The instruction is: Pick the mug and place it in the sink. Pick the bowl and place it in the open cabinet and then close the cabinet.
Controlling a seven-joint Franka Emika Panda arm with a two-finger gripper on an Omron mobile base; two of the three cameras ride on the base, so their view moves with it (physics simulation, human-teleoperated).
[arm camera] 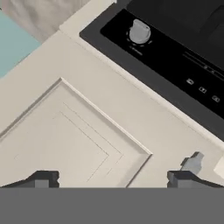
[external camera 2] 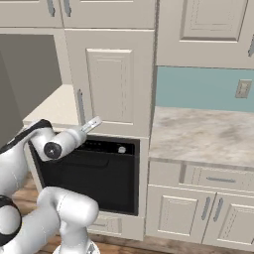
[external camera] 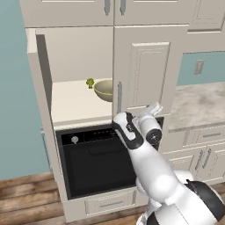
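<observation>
The olive-tan bowl [external camera: 104, 90] sits on the shelf inside the cabinet [external camera: 79, 52], next to the closed right door [external camera: 147, 72]. The cabinet's left door [external camera: 40, 83] stands swung out. My gripper [external camera: 154, 108] is open and empty, close in front of the lower edge of the closed right door [external camera 2: 111, 79], just above the oven. In the right base view the gripper [external camera 2: 93, 123] points at that door's lower left corner. In the hand view the fingertips [arm camera: 43, 179] stand wide apart over the raised door panel [arm camera: 74, 140]. The mug and the sink are out of view.
A small green broccoli-like item [external camera: 90, 82] lies left of the bowl. The black oven [external camera: 99, 162] with its knob [arm camera: 139, 31] sits right under the cabinet. A marbled counter [external camera 2: 208, 134] runs to the right, with low cabinets [external camera 2: 198, 208] beneath. The door's metal handle [external camera: 119, 97] is near my gripper.
</observation>
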